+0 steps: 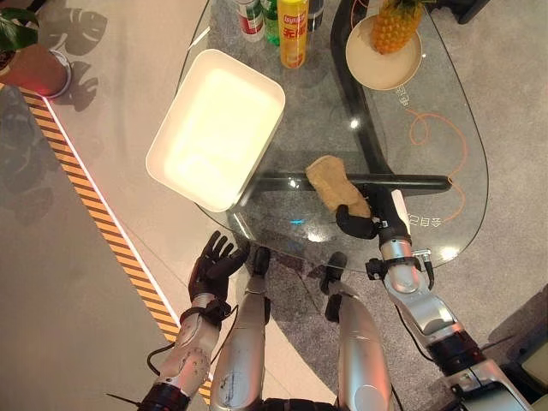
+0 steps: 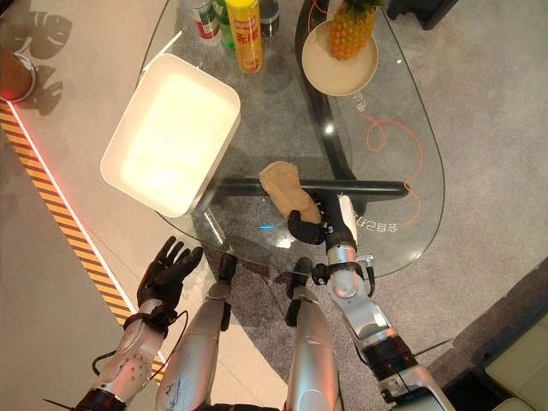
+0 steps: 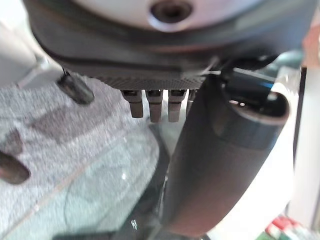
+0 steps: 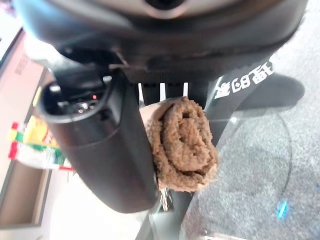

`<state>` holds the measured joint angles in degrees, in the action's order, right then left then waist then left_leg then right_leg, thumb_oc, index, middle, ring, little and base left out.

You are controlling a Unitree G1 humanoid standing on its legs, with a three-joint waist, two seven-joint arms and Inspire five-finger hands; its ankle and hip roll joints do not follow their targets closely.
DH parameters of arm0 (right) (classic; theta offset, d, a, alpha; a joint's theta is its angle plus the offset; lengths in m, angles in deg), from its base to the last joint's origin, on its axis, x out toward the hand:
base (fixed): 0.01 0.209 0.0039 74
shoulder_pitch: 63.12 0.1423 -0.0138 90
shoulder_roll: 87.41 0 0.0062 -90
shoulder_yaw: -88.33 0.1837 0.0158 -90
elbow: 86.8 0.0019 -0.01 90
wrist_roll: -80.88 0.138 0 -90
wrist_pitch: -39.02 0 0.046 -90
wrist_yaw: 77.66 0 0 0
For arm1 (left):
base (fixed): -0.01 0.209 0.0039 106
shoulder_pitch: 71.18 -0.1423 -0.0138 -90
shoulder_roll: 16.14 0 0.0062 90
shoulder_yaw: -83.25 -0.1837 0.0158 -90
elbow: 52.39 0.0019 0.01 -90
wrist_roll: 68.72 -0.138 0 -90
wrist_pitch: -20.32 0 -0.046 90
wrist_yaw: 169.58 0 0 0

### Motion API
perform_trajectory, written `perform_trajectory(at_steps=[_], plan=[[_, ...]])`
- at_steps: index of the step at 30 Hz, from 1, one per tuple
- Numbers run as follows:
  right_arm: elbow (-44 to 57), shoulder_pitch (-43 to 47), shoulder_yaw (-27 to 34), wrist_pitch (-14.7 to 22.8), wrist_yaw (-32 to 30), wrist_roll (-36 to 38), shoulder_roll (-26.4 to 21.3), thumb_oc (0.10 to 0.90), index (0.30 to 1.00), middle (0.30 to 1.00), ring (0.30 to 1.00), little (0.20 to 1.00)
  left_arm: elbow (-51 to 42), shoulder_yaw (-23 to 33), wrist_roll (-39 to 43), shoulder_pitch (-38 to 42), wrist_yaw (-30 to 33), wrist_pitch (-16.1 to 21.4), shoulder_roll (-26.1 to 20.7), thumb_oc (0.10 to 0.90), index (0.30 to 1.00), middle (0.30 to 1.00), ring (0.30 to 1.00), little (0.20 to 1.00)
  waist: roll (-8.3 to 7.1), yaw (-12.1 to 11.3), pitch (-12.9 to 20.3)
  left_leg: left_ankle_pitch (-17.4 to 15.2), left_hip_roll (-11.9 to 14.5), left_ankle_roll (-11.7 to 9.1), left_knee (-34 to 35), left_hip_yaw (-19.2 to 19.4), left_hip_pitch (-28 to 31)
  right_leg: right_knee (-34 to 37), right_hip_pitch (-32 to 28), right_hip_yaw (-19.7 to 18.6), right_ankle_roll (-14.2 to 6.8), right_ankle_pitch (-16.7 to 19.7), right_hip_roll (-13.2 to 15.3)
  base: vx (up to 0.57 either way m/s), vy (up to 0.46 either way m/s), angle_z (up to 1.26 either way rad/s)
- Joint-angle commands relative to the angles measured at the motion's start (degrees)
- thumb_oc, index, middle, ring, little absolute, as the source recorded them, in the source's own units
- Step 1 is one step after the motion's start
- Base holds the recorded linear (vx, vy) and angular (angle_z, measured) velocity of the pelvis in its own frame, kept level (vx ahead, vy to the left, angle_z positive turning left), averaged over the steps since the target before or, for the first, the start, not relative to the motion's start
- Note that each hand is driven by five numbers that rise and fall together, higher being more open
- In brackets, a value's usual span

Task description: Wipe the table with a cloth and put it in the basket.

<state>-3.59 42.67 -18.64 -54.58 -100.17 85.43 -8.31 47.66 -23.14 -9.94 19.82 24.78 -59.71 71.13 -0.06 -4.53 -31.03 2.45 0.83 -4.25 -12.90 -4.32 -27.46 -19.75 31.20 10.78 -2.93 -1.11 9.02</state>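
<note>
While your right robot hand (image 1: 361,221) gripped the cloth (image 1: 336,183) above the worktop (image 1: 445,128), no wiping was underway, the basket (image 1: 216,127) unfilled, and your left robot hand (image 1: 216,261) hung open.

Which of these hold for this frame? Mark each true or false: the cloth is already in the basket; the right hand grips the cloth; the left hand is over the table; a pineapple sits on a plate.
1. The cloth is in the basket: false, it is held above the glass table.
2. The right hand grips the cloth: true.
3. The left hand is over the table: false, it hangs open off the near edge.
4. A pineapple sits on a plate: true.
</note>
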Motion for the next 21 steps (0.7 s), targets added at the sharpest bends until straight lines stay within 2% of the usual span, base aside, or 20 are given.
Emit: perform_trajectory(at_steps=[1, 2, 7, 8, 10, 14, 15, 21], plan=[[14.62, 1.27, 4.57, 9.14, -1.94, 0.05, -3.24, 0.100, 0.300, 0.300, 0.300, 0.200, -10.71, 2.11, 4.40, -5.04, -6.61, 0.46, -2.39, 0.800, 0.900, 0.900, 0.900, 0.900, 0.72, 1.01, 1.24, -2.82, -3.71, 4.47, -4.30, 5.63, -0.87, 4.42, -5.34, 1.99, 1.11, 1.01, -4.11, 0.00, 0.000, 0.00], [16.01, 0.60, 4.89, 9.81, -1.87, 0.10, -3.50, 0.100, 0.300, 0.300, 0.300, 0.200, -12.38, 1.67, 6.48, -5.49, -9.95, -0.01, -2.59, 0.800, 0.900, 0.900, 0.900, 0.900, 0.72, 1.14, 1.24, -3.24, -3.57, 4.57, -4.58, 5.88, -0.71, 4.40, -5.54, 1.77, 1.08, 0.86, -4.17, 0.00, 0.000, 0.00], [18.66, -0.24, 4.61, 12.84, 1.73, -0.98, -3.61, 0.100, 0.300, 0.300, 0.300, 0.200, -16.07, -0.39, 15.00, -4.87, -17.97, -0.88, -2.02, 0.800, 0.900, 0.900, 0.900, 0.900, 0.39, 1.97, 1.24, -3.59, -3.46, 5.06, -5.01, 6.66, -1.08, 4.50, -5.04, 1.01, 0.99, 1.24, -4.35, 0.00, 0.000, 0.00], [18.66, -0.24, 4.61, 12.84, 1.73, -0.98, -3.61, 0.100, 0.300, 0.300, 0.300, 0.200, -16.07, -0.39, 15.00, -4.87, -17.97, -0.88, -2.02, 0.800, 0.900, 0.900, 0.900, 0.900, 0.39, 1.97, 1.24, -3.59, -3.46, 5.06, -5.01, 6.66, -1.08, 4.50, -5.04, 1.01, 0.99, 1.24, -4.35, 0.01, 0.027, -0.04], [20.84, 0.19, 3.74, 14.54, 5.59, -1.53, -4.45, 0.100, 0.300, 0.300, 0.300, 0.200, -18.06, -1.54, 20.75, -3.67, -23.34, -2.75, -1.43, 0.800, 0.900, 0.900, 0.900, 0.900, -0.08, 2.50, 1.24, -3.67, -3.38, 5.32, -4.96, 7.42, -1.30, 4.84, -4.66, 0.35, 0.83, 1.59, -4.51, 0.00, 0.016, -0.02], [21.71, 1.18, 2.88, 14.70, 7.13, -0.90, -5.22, 0.100, 0.300, 0.300, 0.300, 0.200, -18.29, -2.18, 23.66, -2.37, -25.66, -3.89, -1.42, 0.800, 0.900, 0.900, 0.900, 0.900, -0.58, 2.85, 1.24, -3.72, -3.32, 5.43, -4.92, 8.06, -1.46, 5.18, -4.41, -0.20, 0.74, 1.92, -4.64, 0.00, 0.008, -0.07], [22.19, 1.63, 2.18, 14.79, 8.23, 0.38, -5.44, 0.100, 0.300, 0.300, 0.300, 0.200, -18.46, -2.28, 24.63, -1.72, -26.62, -5.19, -1.41, 0.800, 0.900, 0.900, 0.900, 0.900, -0.90, 3.07, 1.24, -3.81, -3.28, 5.50, -4.91, 8.30, -1.48, 5.23, -4.25, -0.53, 0.69, 1.99, -4.78, 0.00, 0.011, -0.06], [23.32, 1.74, -0.41, 15.31, 12.15, 1.81, -4.98, 0.100, 0.300, 0.300, 0.300, 0.200, -19.48, -3.04, 27.20, -1.03, -30.11, -7.58, -1.41, 0.800, 0.900, 0.900, 0.900, 0.900, -0.99, 3.30, 1.24, -3.87, -3.47, 5.59, -4.98, 8.66, -1.56, 5.78, -4.26, -1.33, 0.63, 2.35, -4.69, 0.01, 0.016, -0.06]])
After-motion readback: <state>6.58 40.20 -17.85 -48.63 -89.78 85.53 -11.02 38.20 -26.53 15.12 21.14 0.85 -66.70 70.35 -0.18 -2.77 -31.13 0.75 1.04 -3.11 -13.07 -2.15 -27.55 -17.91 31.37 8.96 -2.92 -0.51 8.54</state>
